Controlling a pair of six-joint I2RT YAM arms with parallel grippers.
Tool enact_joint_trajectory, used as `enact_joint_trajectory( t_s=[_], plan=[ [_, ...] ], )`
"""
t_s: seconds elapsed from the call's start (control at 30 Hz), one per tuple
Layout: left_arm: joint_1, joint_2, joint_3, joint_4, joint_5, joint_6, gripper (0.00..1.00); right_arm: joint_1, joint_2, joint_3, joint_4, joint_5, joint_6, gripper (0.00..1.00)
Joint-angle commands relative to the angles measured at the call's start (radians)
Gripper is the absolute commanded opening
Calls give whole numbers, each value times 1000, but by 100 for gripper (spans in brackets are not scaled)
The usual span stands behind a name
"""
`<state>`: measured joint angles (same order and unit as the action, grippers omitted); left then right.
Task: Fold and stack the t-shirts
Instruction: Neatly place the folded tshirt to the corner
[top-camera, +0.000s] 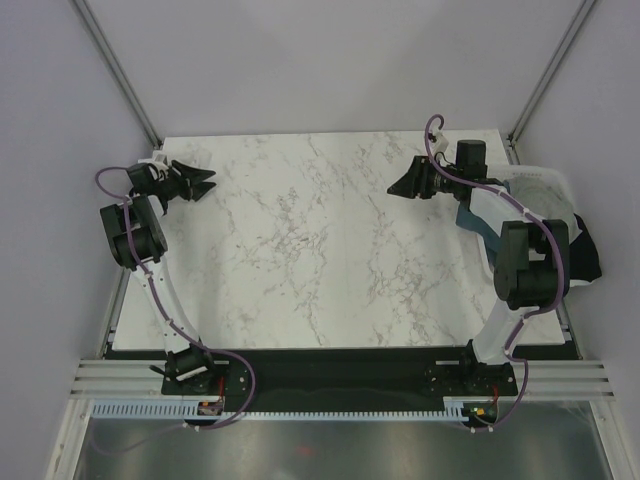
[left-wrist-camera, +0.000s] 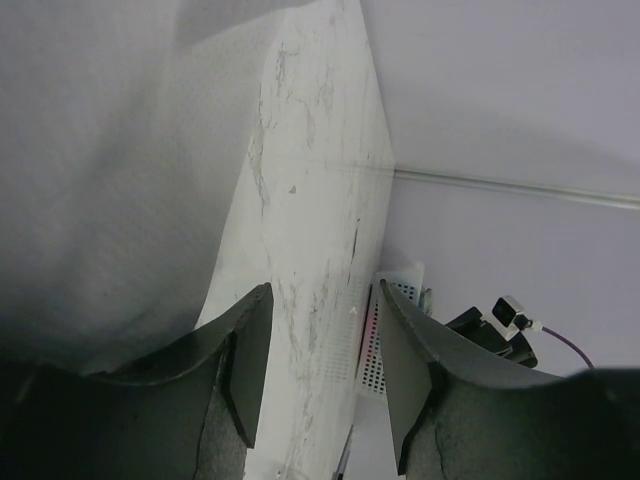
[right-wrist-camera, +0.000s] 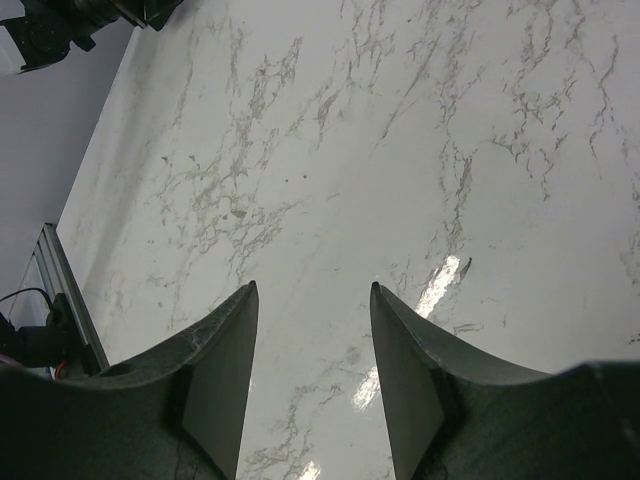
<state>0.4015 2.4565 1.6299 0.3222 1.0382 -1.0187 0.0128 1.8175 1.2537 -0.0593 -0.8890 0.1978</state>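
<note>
The t-shirts lie heaped at the table's right edge: a teal-blue one hangs over the side of a white bin, a black one is behind the right arm, and pale cloth lies inside the bin. My left gripper is open and empty at the far left of the marble table. Its jaws stand wide apart. My right gripper is open and empty above bare marble at the far right, left of the bin. Its jaws stand apart with nothing between them.
Metal frame posts rise at the table's back corners. The left wrist view shows a perforated white wall past the marble. The left arm shows in the right wrist view's top left corner.
</note>
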Motion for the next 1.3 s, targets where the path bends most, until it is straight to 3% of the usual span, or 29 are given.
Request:
enact_joint_trajectory(
  t_s=[0.0,0.23,0.53,0.63,0.7,0.73,0.77,0.83,0.87,0.9,0.93,0.97,1.27],
  plan=[
    [14,36,4,54,29,-103,54,-4,12,4,38,-16,-3,57],
    [8,-54,-25,189,114,-126,54,-4,11,9,41,-21,-6,57],
    [-90,-410,-79,173,141,-93,59,-7,-72,65,32,-22,2,57],
    [-124,-505,-94,160,144,-118,60,-8,-102,90,-34,83,-29,59],
    [-145,-551,-102,103,141,-37,61,-42,-116,101,-63,158,-55,61],
    [-150,-595,-94,-104,105,47,63,-46,-118,102,-80,212,-64,64],
    [-164,-620,-53,-239,61,280,64,-54,-121,101,-106,320,-81,69],
    [-182,-680,-27,-543,-112,496,68,-62,-127,99,-134,413,-84,77],
    [-193,-703,-37,-596,-183,632,70,-63,-138,96,-142,485,-83,79],
    [-196,-729,-65,-610,-244,672,71,-63,-147,90,-148,507,-87,84],
    [-201,-763,-94,-620,-354,704,73,-63,-159,81,-149,533,-86,98],
    [-205,-824,-157,-620,-410,732,74,-65,-188,57,-139,595,-75,98],
    [-311,-1148,-454,-620,-411,732,74,-65,-339,-65,-93,881,63,98]
  ],
)
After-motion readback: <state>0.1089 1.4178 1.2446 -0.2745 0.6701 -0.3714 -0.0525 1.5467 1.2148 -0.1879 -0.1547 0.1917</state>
